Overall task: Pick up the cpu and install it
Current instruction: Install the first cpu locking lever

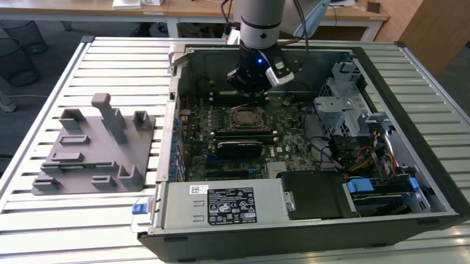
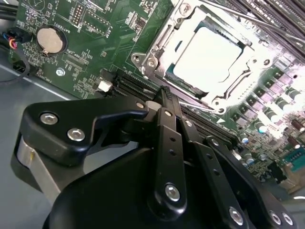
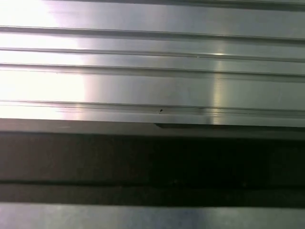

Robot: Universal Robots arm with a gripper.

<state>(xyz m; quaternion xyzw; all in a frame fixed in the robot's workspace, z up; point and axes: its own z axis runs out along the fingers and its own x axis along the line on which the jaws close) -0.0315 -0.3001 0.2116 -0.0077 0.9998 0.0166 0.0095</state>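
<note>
Silver-grey, the cpu (image 2: 208, 56) lies seated in its socket (image 2: 164, 33) on the green board (image 1: 294, 144) inside the open case (image 1: 411, 181), about 6 o'clock of the tool (image 1: 253, 94) hanging just above; I cannot tell how the tool's fingers stand; a grey fixture (image 1: 92, 148) sits at 9 o'clock on the slatted surface (image 1: 110, 55)

The exterior view looks down from high up and some way off onto the slatted desk (image 1: 110, 60) and the open computer case (image 1: 411, 181), taking in the arm (image 1: 258, 22) above the motherboard (image 1: 287, 129). The second wrist view sits close behind the tool (image 2: 164, 93), facing past it onto the motherboard (image 2: 95, 28) and its socket (image 2: 205, 57), ground it shares with the exterior view. The first wrist view faces ribbed metal (image 3: 152, 71) at close range, perhaps the desk slats.
</note>
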